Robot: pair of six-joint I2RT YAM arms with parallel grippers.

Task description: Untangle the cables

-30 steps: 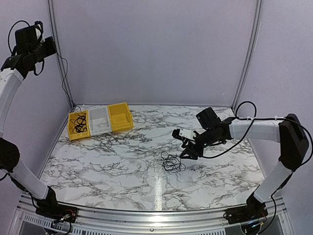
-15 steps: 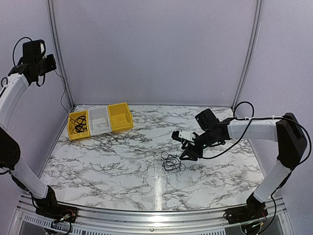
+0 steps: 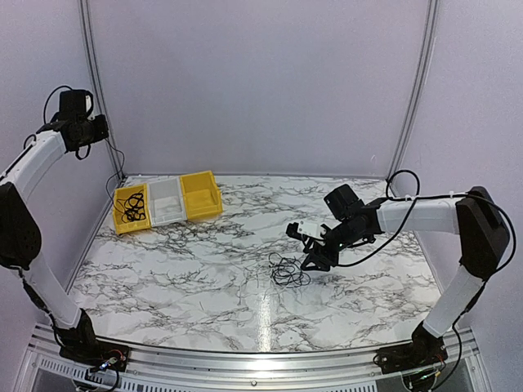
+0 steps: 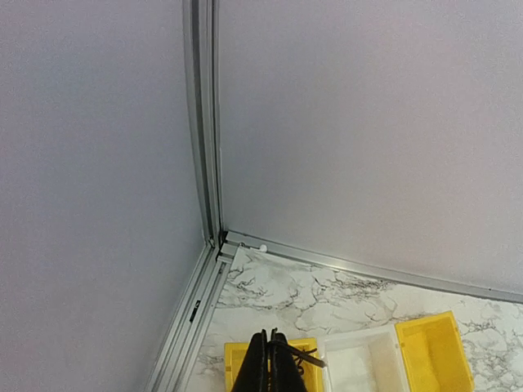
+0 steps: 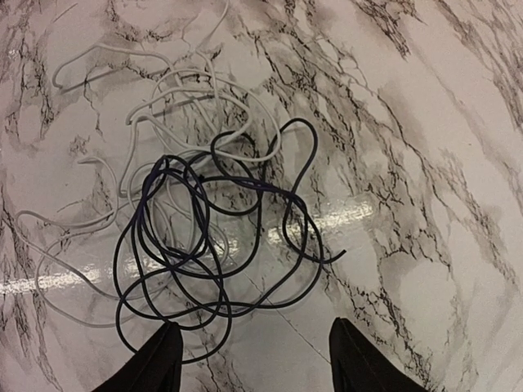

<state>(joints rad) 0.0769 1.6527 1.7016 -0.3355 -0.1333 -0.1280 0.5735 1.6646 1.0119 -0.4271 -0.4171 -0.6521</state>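
Right pincer (image 5: 257, 357) is part open and empty, hovering over the cable tangle (image 5: 212, 237) mid tabletop (image 3: 180, 286). Black and white loops interlace, so closing here likely grabs several strands and drags the knot. Left pincer (image 4: 270, 371), high at far left, is pinched on a black cable (image 3: 132, 209) that trails into the yellow bin (image 3: 133, 228) and may snag there.

Arms: two, each with one gripper, the left gripper (image 4: 268, 351) and the right gripper (image 5: 257, 359). Bins: three in one row below the left gripper, two yellow and one white: yellow bin nearest it (image 3: 135, 225), white bin (image 3: 166, 196), yellow bin farthest from it (image 3: 200, 192). Tangles: one, just ahead of the right gripper, holding one black cable (image 5: 212, 245) and white cable (image 5: 188, 90) loops of uncertain number. Hanging from the left gripper: one thin black cable (image 3: 110, 159).
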